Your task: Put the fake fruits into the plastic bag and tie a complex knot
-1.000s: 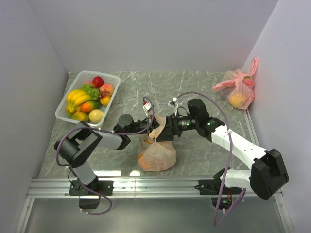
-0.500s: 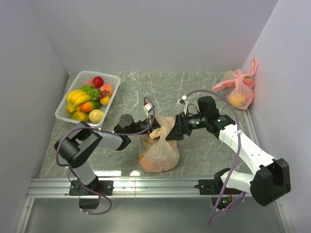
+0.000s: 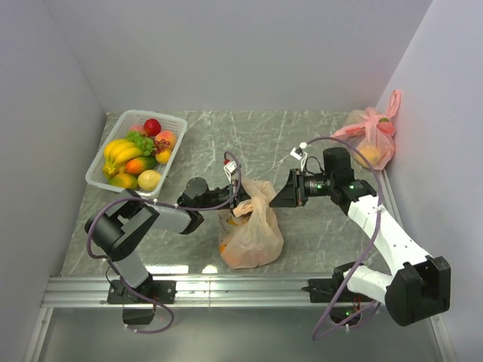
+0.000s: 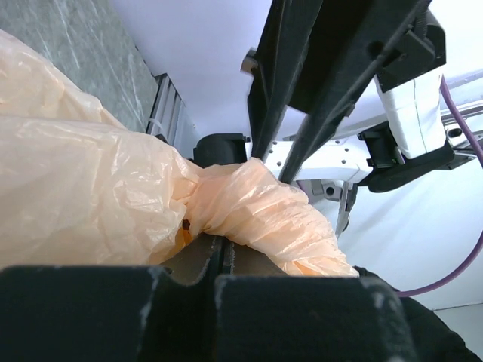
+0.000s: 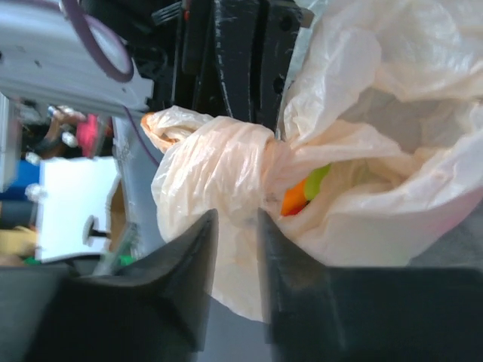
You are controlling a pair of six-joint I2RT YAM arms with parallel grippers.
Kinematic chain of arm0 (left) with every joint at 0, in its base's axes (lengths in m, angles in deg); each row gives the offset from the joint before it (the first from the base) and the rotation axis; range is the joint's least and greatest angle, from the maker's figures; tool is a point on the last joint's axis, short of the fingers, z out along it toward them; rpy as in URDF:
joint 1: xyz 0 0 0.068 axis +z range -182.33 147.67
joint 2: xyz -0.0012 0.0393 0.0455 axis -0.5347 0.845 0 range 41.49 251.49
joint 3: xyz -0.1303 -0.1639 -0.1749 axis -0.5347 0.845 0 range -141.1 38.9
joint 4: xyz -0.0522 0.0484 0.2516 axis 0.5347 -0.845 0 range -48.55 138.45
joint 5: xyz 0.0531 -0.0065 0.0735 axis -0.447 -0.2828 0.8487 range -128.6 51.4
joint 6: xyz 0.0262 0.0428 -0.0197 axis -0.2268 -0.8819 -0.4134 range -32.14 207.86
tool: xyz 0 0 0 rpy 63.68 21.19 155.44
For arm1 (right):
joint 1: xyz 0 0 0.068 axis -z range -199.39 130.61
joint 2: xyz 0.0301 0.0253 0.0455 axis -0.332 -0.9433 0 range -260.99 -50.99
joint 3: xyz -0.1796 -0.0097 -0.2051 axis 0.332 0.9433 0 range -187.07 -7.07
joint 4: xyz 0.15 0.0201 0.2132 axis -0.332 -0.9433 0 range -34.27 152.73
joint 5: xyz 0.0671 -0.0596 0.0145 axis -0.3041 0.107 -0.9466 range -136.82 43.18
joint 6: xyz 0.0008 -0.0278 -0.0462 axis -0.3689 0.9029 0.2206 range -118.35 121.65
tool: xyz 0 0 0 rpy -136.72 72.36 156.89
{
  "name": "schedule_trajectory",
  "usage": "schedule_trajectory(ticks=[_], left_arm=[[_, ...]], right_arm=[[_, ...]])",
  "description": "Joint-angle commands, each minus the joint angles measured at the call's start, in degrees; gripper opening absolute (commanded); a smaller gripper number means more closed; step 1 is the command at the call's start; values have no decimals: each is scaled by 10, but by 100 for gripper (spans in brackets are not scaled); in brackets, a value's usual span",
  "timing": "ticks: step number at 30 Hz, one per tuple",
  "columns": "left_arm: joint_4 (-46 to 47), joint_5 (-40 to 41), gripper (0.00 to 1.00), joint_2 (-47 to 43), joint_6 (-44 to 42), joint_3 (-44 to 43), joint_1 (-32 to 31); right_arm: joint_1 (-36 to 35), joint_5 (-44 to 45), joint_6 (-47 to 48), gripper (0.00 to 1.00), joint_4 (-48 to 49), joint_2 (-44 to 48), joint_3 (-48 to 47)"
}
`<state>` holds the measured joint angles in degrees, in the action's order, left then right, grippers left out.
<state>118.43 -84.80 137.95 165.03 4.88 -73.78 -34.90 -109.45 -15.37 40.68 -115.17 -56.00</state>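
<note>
The peach-orange plastic bag [image 3: 253,234] stands mid-table with fake fruits inside; orange and green ones [image 5: 298,194] show through its mouth. More fake fruits [image 3: 136,151] fill the white basket [image 3: 96,178] at the far left. A twisted knot [image 5: 255,170] gathers the bag's handles. My left gripper [image 3: 235,197] is at the bag's upper left, its jaws [image 4: 220,240] shut, with a twisted handle [image 4: 256,207] emerging at their tips. My right gripper [image 3: 276,199] is at the bag's upper right. Its jaws [image 5: 235,219] stand a narrow gap apart with film in the gap; whether they pinch it is unclear.
A pink tied bag [image 3: 370,139] with a yellow fruit lies in the far right corner. White walls close in the left, back and right sides. An aluminium rail [image 3: 241,290] runs along the near edge by the arm bases.
My right gripper has drawn back to the right from the bag's top and its jaws have narrowed. The bag's top has spread slightly rightward. The left arm has stayed put.
</note>
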Motion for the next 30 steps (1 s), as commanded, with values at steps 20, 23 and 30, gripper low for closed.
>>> schedule_trajectory(ticks=[20,23,30], left_arm=[[27,22,0,50,13,-61,-15],[68,25,0,73,45,-59,-23],[183,32,0,125,112,-91,-46]], right_arm=[[-159,54,-140,14,237,6,51],[-163,59,-155,15,260,-11,52],[-162,87,-133,18,236,-11,81]])
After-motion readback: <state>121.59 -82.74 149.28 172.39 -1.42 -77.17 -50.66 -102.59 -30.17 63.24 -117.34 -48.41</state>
